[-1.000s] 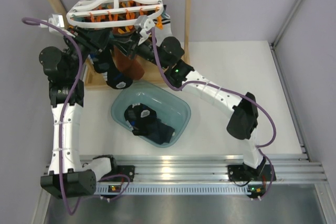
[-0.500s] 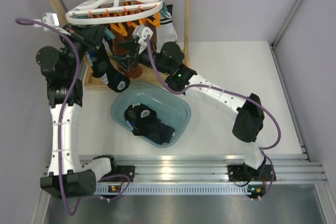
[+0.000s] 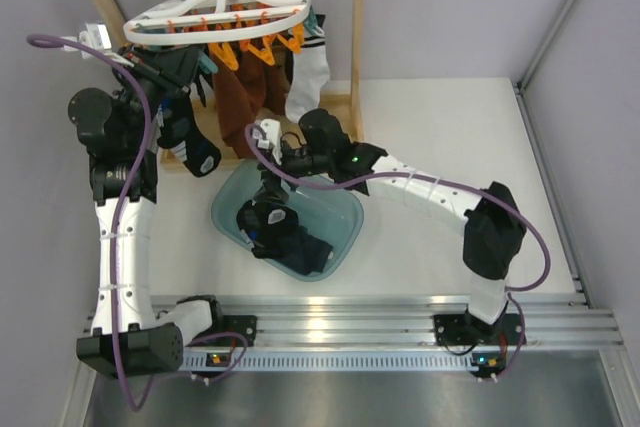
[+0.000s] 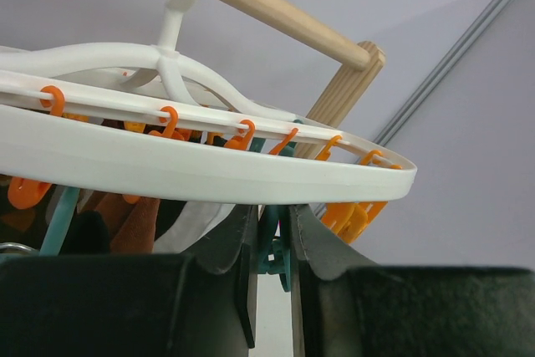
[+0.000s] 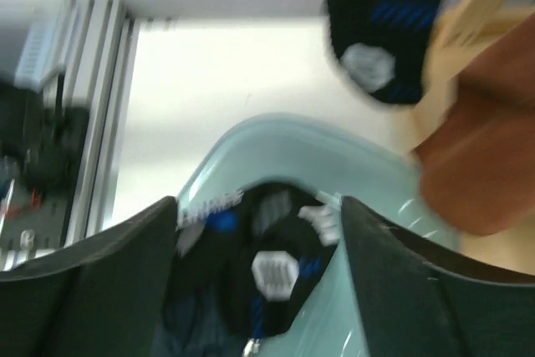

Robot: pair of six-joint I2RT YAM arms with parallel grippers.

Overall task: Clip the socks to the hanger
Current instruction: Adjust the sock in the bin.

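The white lattice hanger [image 3: 220, 9] hangs from the wooden bar by its hook, with orange and teal clips under its rim [image 4: 209, 175]. My left gripper [image 3: 190, 75] is up under its left end, shut on a teal clip [image 4: 276, 244]. A black sock with blue accents [image 3: 195, 145] hangs below that end and also shows in the right wrist view [image 5: 384, 31]. More dark socks [image 3: 285, 237] lie in the teal basin [image 3: 345, 209]. My right gripper [image 3: 268, 175] hovers open over the basin's far left side, with the socks [image 5: 267, 273] below and between its fingers and nothing held.
Large brown socks [image 3: 240, 107] and a white sock with dark stripes [image 3: 305, 77] hang from the hanger. The wooden rack frame [image 3: 355, 37] stands behind the basin, its base [image 3: 175, 152] on the table. The aluminium rail [image 3: 350, 317] runs along the near edge.
My right gripper has left the hanger, dropped to just above the basin and opened. The black sock now hangs free under the hanger's left end. The hanger still hangs tilted.
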